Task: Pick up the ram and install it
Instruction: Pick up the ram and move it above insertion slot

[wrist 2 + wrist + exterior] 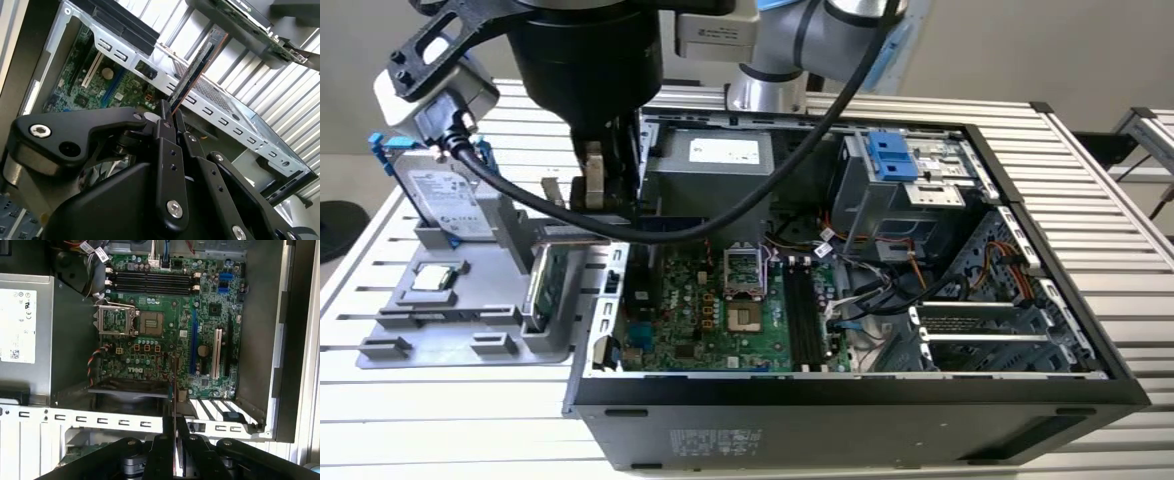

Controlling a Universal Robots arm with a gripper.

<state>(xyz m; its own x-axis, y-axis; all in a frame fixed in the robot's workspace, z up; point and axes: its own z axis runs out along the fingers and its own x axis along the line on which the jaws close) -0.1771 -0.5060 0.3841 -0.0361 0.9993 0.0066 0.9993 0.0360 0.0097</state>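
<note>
The ram (197, 62) is a thin dark stick with a copper-coloured edge, seen edge-on in both wrist views. My gripper (171, 111) is shut on its upper end, and the stick juts out past the fingertips. In the first wrist view the ram (172, 387) stands as a slim bar over the case's rear wall, with the gripper (174, 429) below it. In the exterior view the gripper (610, 195) hangs over the open computer case's left wall, between the grey fixture and the motherboard (720, 310). The long black memory slots (150, 282) lie on the far side of the board from the gripper.
A grey fixture tray (454, 320) on the exterior view's left carries a hard drive (447, 195) and a tall green card (547, 285). Inside the case are a power supply (714, 160), a drive cage (907, 170) and loose cables (881, 290). A thick black cable (720, 215) drapes over the case.
</note>
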